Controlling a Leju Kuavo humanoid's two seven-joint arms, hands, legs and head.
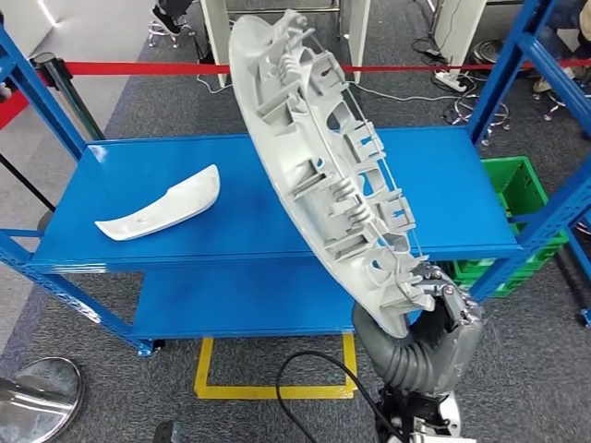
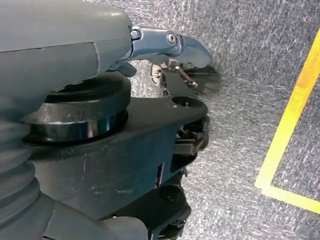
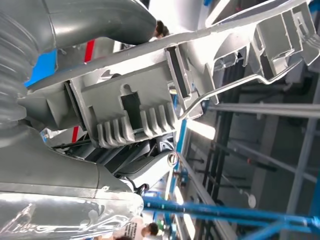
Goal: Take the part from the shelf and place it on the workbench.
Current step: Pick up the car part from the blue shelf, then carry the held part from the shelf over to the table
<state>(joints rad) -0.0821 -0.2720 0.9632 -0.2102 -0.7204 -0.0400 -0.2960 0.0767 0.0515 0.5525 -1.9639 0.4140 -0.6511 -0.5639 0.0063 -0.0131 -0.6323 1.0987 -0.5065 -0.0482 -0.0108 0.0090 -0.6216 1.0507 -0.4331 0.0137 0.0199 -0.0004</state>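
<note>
My right hand [image 1: 446, 309] grips the lower end of a large pale grey moulded part [image 1: 328, 157], long and curved with its ribs and clips turned towards me. The part slants up and to the left, above the blue shelf [image 1: 452, 185]. The right wrist view has the part's ribbed underside [image 3: 132, 105] lying across my right hand [image 3: 60, 175], thumb above and fingers below. A smaller white curved part [image 1: 163, 205] lies on the left of the upper shelf board. My left hand [image 2: 170, 45] hangs over the grey floor and holds nothing.
The shelf has blue uprights at both sides and a lower board [image 1: 244, 300]. A green crate [image 1: 521, 185] stands behind its right end. Red barrier tape [image 1: 139, 67] runs behind. Yellow floor marking [image 1: 271, 390] and a black cable [image 1: 307, 362] lie in front.
</note>
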